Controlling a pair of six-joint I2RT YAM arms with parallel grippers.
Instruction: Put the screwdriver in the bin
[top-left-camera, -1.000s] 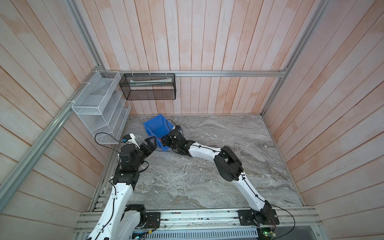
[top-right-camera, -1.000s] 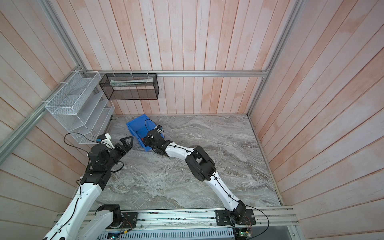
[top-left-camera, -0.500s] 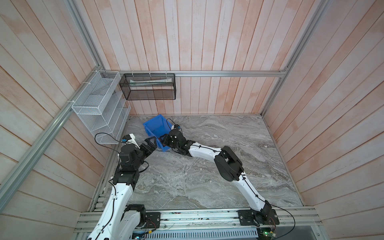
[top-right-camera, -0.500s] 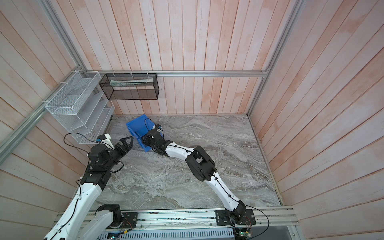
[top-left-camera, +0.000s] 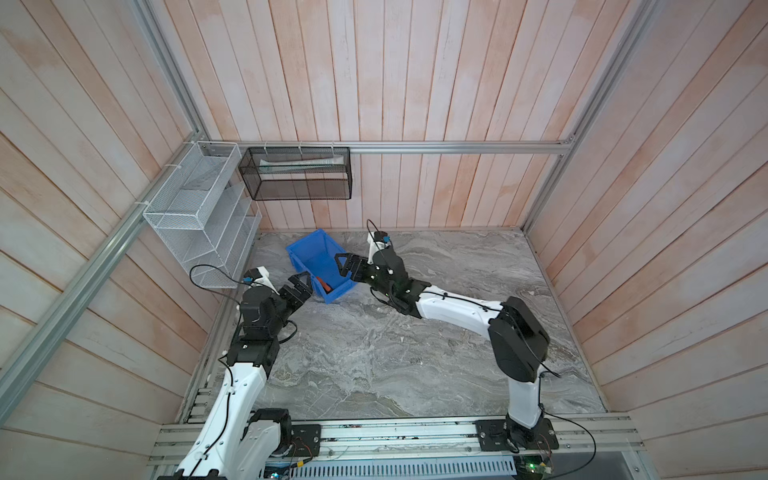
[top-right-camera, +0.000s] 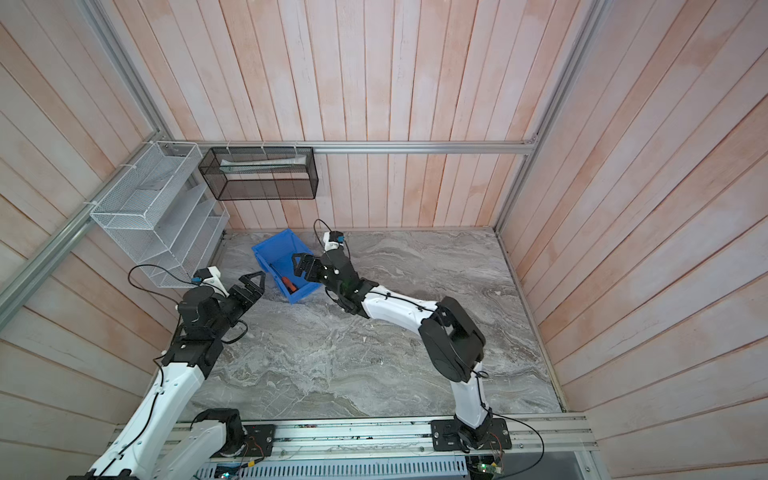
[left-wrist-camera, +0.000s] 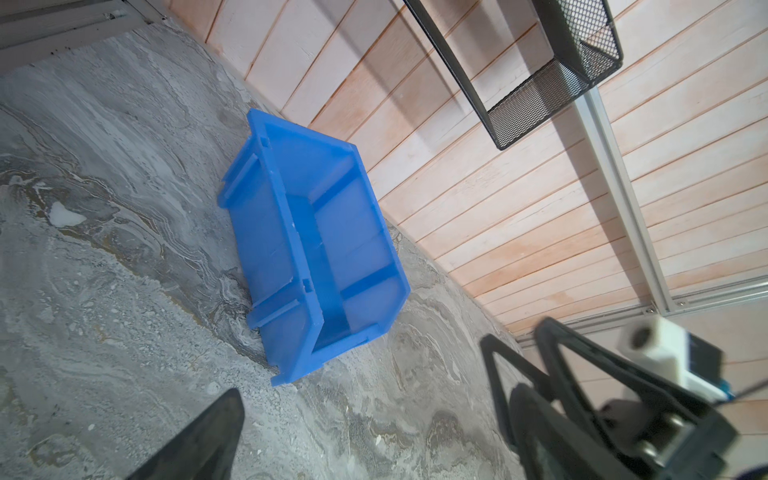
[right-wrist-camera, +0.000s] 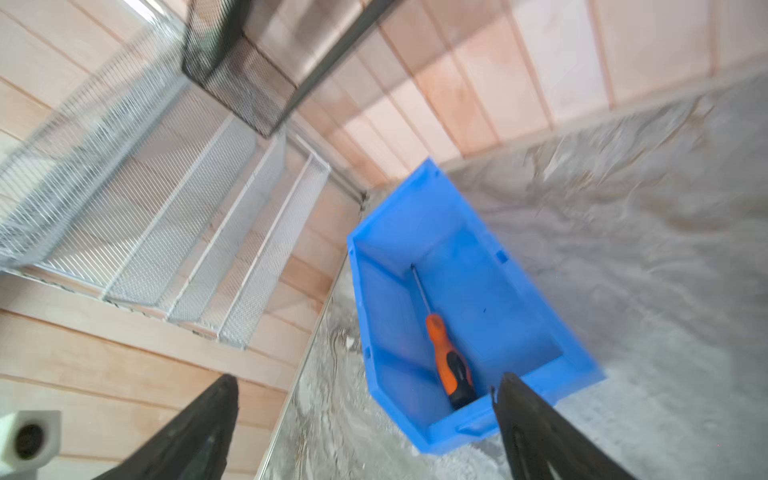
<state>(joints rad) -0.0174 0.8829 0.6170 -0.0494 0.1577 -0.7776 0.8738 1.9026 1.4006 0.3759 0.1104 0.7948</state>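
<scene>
The blue bin (top-left-camera: 306, 252) (top-right-camera: 272, 250) (left-wrist-camera: 266, 232) (right-wrist-camera: 490, 291) stands on the marble floor near the back left corner. The screwdriver (top-left-camera: 323, 284) (top-right-camera: 288, 283) (right-wrist-camera: 446, 353), orange-handled with a black butt, lies flat inside the bin, touching no gripper. My right gripper (top-left-camera: 348, 269) (top-right-camera: 301, 266) (right-wrist-camera: 365, 380) hangs open and empty at the bin's right rim, just above it. My left gripper (top-left-camera: 304, 285) (top-right-camera: 254, 284) (left-wrist-camera: 374, 399) is open and empty beside the bin's near left corner. In the left wrist view the bin's wall hides the screwdriver.
A white wire-mesh rack (top-left-camera: 199, 224) (right-wrist-camera: 145, 178) hangs on the left wall and a black mesh basket (top-left-camera: 297, 178) (left-wrist-camera: 552, 75) on the back wall, both above the bin. Grey marble floor (top-left-camera: 395, 353) spreads to the front and right, with wooden walls on three sides.
My right gripper has opened wide and let go of the screwdriver, which now lies in the bin. The left arm has not moved.
</scene>
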